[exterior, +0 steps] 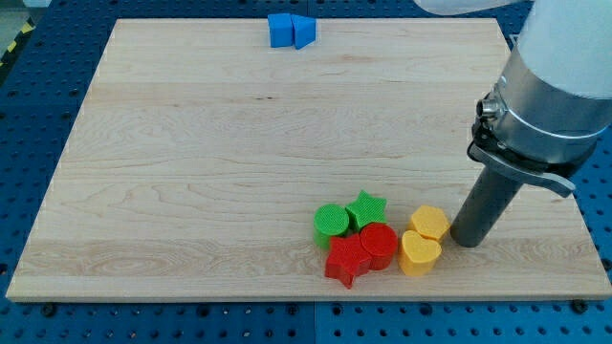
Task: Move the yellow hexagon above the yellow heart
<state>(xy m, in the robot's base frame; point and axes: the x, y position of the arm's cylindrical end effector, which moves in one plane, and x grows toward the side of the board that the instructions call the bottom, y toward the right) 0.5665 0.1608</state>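
A laboratory or robotics test bench. A pale wooden board point(239, 143) with visible grain lies flat on a blue perforated metal bench top point(38, 72) drilled with a regular grid of mounting holes, of the kind used to fix apparatus. At the view's right a white and grey robot arm point(559, 72), banded by a metal clamp point(521, 143), carries a straight dark rod point(481, 205) down to the board. At the view's upper left corner runs a strip of yellow-and-black hazard tape point(17, 43), typical of a marked machine workspace.
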